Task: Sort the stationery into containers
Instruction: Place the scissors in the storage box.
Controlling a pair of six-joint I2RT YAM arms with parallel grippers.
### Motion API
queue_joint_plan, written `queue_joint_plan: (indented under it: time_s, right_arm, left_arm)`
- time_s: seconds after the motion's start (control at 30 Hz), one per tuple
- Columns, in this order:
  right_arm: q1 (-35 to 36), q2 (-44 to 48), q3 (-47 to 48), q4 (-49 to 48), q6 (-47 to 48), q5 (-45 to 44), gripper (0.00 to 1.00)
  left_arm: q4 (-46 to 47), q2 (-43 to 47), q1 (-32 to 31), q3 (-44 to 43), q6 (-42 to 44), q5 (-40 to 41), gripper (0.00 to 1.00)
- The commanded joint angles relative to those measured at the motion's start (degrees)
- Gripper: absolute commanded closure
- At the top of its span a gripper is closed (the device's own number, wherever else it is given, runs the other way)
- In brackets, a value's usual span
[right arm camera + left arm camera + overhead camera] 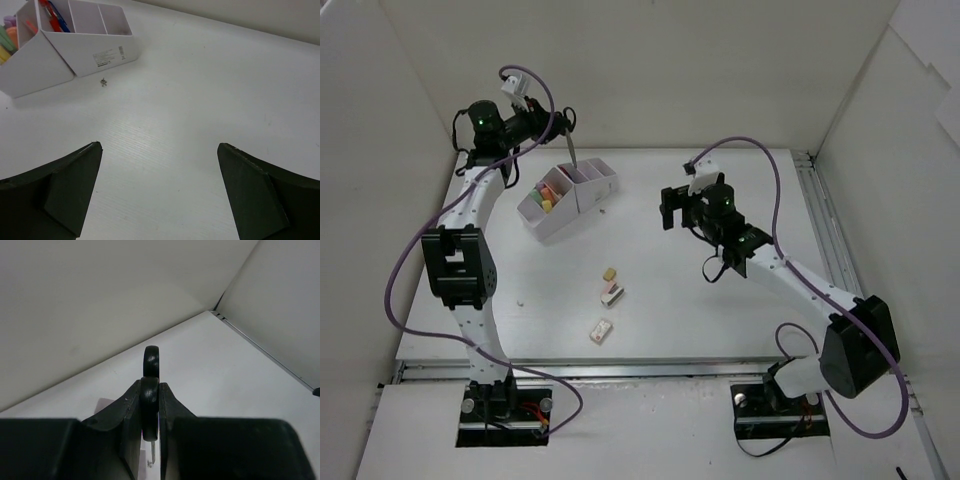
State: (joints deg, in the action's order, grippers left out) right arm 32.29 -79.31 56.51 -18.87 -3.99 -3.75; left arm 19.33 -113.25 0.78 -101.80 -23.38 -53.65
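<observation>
Left gripper [150,390] clenched on black-handled scissors [151,360], blade pointing down at the white organizer [570,205] on the table's [200,90] far left. Right gripper [159,146] spread wide, holding nothing, hovering above the tabletop near the organizer. Highlighters [546,192] in one end compartment; three small erasers [610,292] loose mid-table.

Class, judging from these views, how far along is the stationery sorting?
Done: highlighters and pens stand in the organizer. In hand: the left end effector grips the scissors above it. Left: three small pieces on the table; right end effector open, empty.
</observation>
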Motion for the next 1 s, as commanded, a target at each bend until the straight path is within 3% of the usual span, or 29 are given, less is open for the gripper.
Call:
queue_joint_plan:
  time_s: [0.0,0.3,0.5,0.63,0.97]
  right_arm:
    - [-2.8,-0.4,5.8,0.8,0.5,6.4,0.02]
    - [-8.1,-2.3,10.5,6.8,-0.6,7.4,0.02]
    - [-10.4,-3.5,11.7,7.5,-0.8,7.1,0.02]
    - [-11.9,-5.2,12.7,8.0,-1.5,8.0,0.02]
    - [-13.0,-7.4,13.2,8.2,-3.0,10.8,0.02]
  left_arm:
    - [1.2,-1.9,-0.8,-10.3,3.7,-0.3,1.00]
    - [2.2,-12.2,-5.4,-19.2,4.4,16.8,1.00]
    - [-3.7,-14.5,-11.0,-21.2,17.3,30.0,1.00]
    - [-3.5,-14.2,-11.0,-19.6,16.8,33.0,1.00]
    - [3.1,-8.2,-11.0,-5.3,15.6,36.8,1.00]
